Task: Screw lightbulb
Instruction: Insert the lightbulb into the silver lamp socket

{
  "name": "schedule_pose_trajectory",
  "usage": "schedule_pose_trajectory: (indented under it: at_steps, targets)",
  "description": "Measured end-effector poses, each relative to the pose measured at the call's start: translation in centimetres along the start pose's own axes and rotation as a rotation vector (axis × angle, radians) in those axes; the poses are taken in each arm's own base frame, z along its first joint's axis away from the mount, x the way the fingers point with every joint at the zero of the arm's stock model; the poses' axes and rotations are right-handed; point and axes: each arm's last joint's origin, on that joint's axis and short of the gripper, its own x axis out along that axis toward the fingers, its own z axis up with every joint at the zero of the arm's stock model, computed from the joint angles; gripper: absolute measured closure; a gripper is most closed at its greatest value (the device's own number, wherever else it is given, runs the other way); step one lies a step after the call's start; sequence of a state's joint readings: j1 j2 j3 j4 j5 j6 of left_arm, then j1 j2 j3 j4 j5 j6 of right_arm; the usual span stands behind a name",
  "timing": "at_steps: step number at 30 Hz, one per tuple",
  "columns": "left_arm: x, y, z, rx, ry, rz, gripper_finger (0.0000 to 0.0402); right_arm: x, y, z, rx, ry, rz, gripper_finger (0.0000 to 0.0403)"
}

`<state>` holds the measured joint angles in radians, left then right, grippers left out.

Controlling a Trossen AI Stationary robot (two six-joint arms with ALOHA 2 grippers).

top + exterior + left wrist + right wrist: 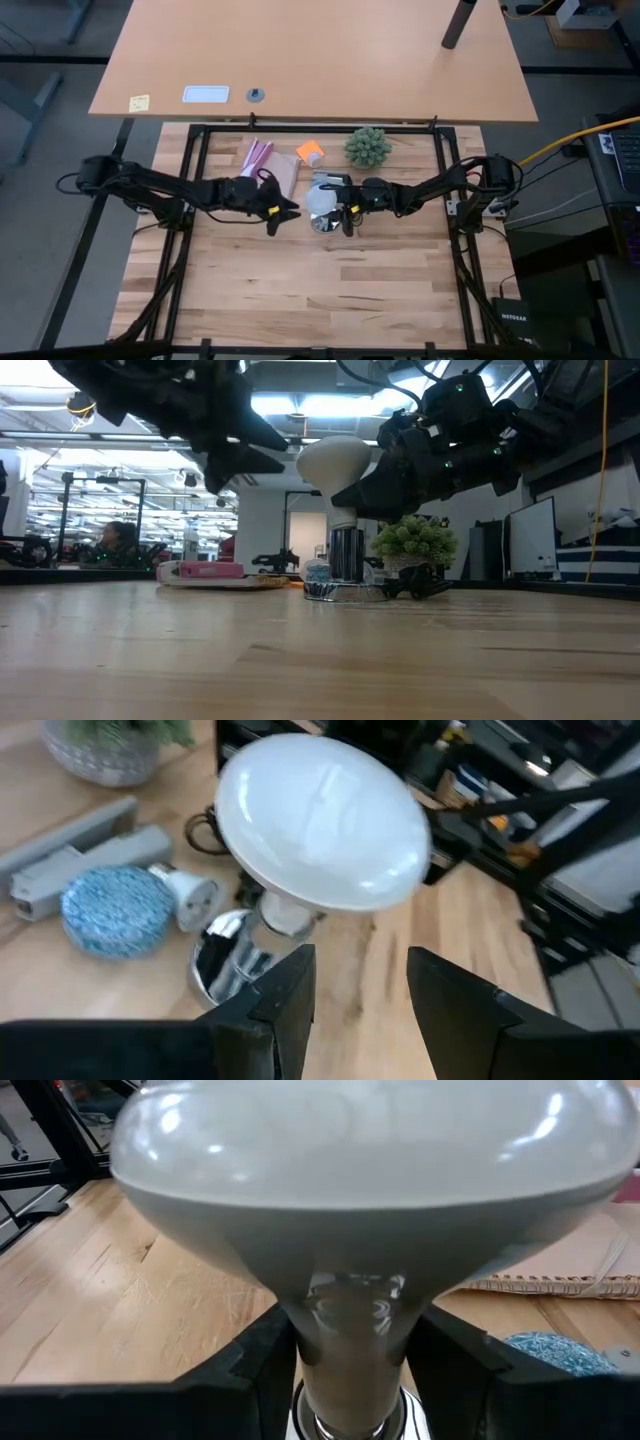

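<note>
The lightbulb (335,463), a frosted white globe on a narrower neck, stands upright with its lower end in the shiny silver socket (346,555) at the table's middle. My right gripper (350,1365) reaches in from the table's right and is shut on the bulb below the globe. My left gripper (360,985) hovers open just left of the bulb (320,820), above the table, with nothing between its fingers. From above, the bulb (321,196) lies between both grippers. My right gripper pinches the bulb's narrow neck (350,1315), just under the globe, between its two fingers (262,1355). The fingers come nearly level from the table's right side. The bulb stands upright, its lower end in the silver socket (350,1425).
A green spiky ball plant (368,147) stands behind the bulb. Pink packets (257,156), an orange piece (311,152) and a notebook (285,172) lie at the back left. A blue glittery bulb (118,910) and a grey bar (75,855) lie near the socket.
</note>
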<state>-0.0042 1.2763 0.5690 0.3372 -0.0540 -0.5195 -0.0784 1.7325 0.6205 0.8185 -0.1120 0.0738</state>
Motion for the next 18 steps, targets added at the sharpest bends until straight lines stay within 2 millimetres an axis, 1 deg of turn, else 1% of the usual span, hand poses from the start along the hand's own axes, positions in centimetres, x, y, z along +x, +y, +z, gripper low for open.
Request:
schedule_pose_trajectory:
  at_steps: [6, 18]
  targets:
    - [1.05, 0.32, -0.03, -0.003, -0.05, 0.013, 0.0251, -0.01, -0.01, 0.0, 0.0, 0.0, 0.0, 0.0235]
    - [1.16, 0.52, 0.34, -0.008, -0.096, 0.033, 0.0251, -0.01, -0.01, -0.02, 0.0, 0.0, -0.001, 0.0235]
